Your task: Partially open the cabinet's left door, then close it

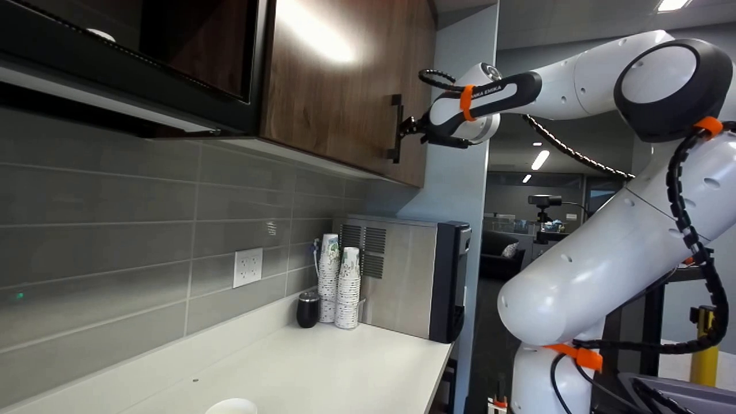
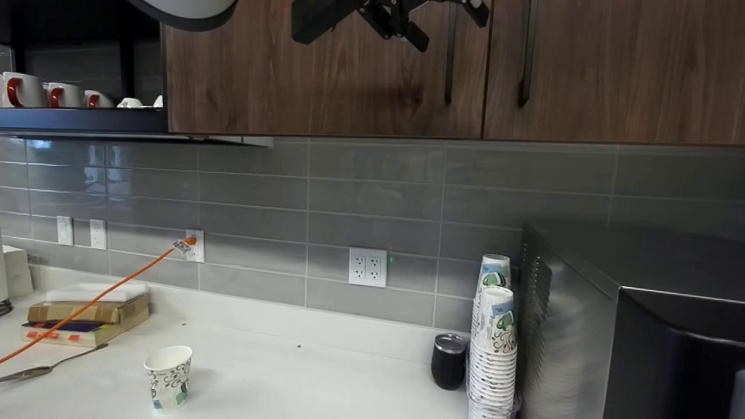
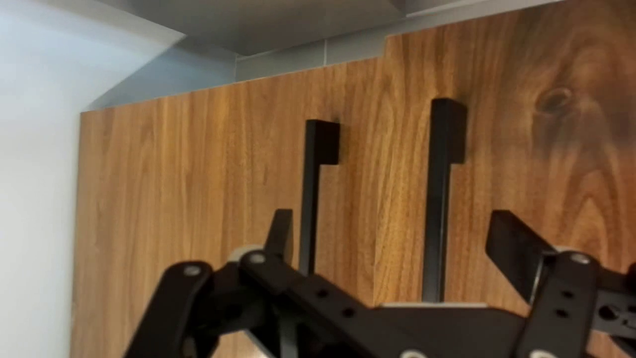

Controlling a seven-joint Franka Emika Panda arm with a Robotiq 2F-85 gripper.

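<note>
The dark walnut-brown cabinet hangs on the wall. Its left door shows on the right of the upside-down wrist view. There its lower edge stands a small step off from the neighbouring door; I cannot tell whether it is slightly ajar. Its inner face is hidden. The left door's black bar handle shows in all views. My gripper is open at the handle's height, also visible in both exterior views. The handle lies between its spread fingers; contact is not visible.
The right door has its own black handle, close beside the left door's. A glossy black open unit adjoins the cabinet. Below, a steel machine, stacked paper cups and a black tumbler stand on the counter.
</note>
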